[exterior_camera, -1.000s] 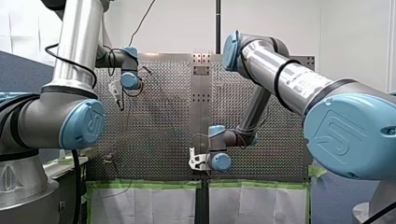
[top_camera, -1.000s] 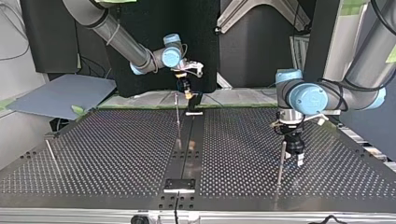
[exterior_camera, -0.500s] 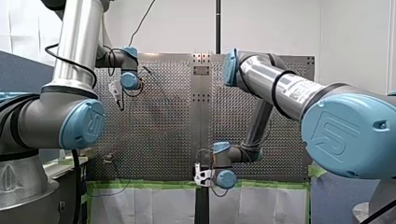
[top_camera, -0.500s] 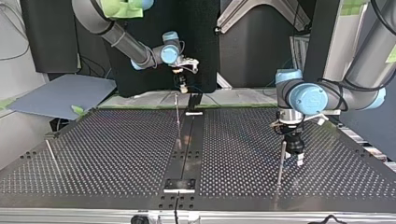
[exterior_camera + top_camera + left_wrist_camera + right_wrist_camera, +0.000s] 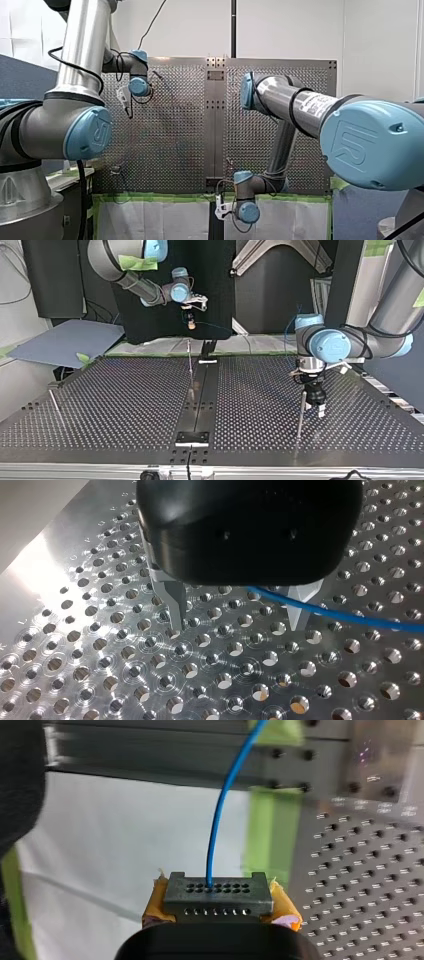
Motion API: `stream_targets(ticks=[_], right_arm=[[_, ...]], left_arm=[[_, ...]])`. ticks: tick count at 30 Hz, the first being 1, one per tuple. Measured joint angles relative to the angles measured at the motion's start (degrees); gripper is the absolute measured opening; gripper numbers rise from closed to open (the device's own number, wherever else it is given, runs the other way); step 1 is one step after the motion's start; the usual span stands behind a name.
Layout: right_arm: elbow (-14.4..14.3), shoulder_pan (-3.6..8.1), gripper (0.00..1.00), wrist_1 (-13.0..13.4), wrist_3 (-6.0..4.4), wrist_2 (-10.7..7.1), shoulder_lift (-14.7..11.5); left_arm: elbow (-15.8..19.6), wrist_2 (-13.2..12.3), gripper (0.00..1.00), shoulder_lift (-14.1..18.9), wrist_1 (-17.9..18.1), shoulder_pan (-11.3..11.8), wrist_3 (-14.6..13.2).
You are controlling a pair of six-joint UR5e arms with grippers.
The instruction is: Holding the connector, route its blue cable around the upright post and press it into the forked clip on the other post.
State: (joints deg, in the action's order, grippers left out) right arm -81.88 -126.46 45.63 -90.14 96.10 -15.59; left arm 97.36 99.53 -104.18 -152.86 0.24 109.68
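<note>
thin post [image 5: 301,415] just beside left claw [image 5: 319,411]

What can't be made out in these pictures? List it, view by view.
Left wrist view: the blue cable runs off the edge; its far end is cut off.
Top view: the cable is too thin and faint to trace its route.
Front view: my right gripper is too small to read.
Forked clip: too small to identify in any view.
</note>
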Motion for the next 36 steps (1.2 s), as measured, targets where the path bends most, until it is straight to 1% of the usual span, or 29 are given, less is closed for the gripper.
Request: stream_targets(ticks=[6,16,19,26,31,36], right_arm=[[0.01,0.55,0.0,1.08,-0.01,0.05,2.92],[0.22,1.7,0.0,1.66,-0.09,0.02,7.71],[0.37,2.12,0.0,1.76,-0.07,0.05,8.73],[0.6,3.1,0.0,1.77,-0.02,0.3,9.2],[0.62,3.67,0.0,1.72,0.1,1.49,9.19],[0.56,4.12,0.0,1.61,0.42,2.08,8.63]], left_arm=[[0.0,0.0,1.0,0.0,0.0,0.0,0.0],[0.0,0.0,1.0,0.0,0.0,0.06,0.0],[0.0,0.0,1.0,0.0,0.01,0.11,0.0],[0.0,0.0,1.0,0.0,0.01,0.15,0.0],[0.0,0.0,1.0,0.0,0.0,0.14,0.0],[0.0,0.0,1.0,0.0,0.01,0.14,0.0]])
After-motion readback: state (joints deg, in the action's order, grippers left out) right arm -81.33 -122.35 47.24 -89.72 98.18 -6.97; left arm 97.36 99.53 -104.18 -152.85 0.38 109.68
